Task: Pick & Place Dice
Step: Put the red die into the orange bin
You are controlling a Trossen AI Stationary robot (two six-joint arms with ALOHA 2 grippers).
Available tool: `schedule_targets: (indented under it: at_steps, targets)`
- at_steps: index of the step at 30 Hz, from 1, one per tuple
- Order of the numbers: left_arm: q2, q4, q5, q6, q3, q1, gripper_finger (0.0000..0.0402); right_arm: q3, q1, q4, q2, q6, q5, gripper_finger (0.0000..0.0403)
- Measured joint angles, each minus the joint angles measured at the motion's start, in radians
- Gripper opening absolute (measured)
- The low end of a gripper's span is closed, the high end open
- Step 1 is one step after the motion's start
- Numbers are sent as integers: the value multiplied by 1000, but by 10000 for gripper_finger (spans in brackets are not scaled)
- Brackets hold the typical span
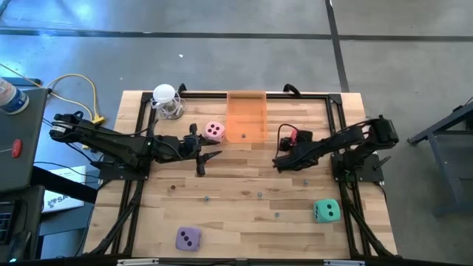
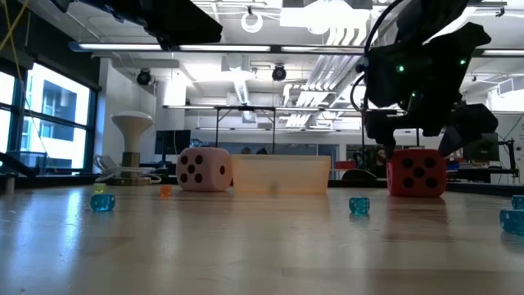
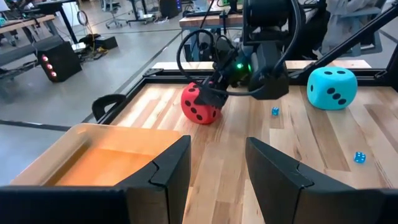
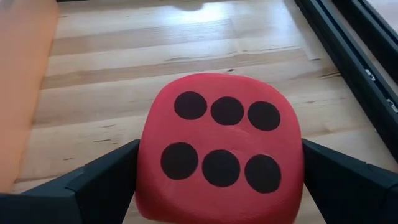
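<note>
The right gripper point(image 4: 217, 180) is standing with its fingers point(image 4: 102, 180) spread wide to either side of the red die point(image 4: 221, 146), which is sitting on the table point(image 1: 244, 192) between them; whether the pads are touching the die cannot be told. That die is showing six pips to the wrist camera and is lying just right of the orange bin point(image 1: 246, 118), at the far side of the table. The left gripper point(image 3: 217, 171) is hanging near the table's middle with its fingers point(image 3: 165, 171) partly spread and nothing between them, pointing past the bin's near edge. The pink die point(image 1: 214, 131) is resting just left of the bin. The teal die point(image 1: 326, 210) is lying near the right edge, and the purple die point(image 1: 188, 238) is sitting at the near edge, left of centre. Small dice point(image 2: 359, 205) are lying scattered on the wood.
</note>
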Motion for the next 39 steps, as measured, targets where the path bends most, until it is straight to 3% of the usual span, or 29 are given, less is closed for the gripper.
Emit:
schedule_targets:
  at_steps: [7,39]
  targets:
    - [0,0,0,0,0,0,148,-1,-9,21,53,2,2,400]
    - [0,-1,0,-15,0,0,148,-3,-9,37,44,-87,38,400]
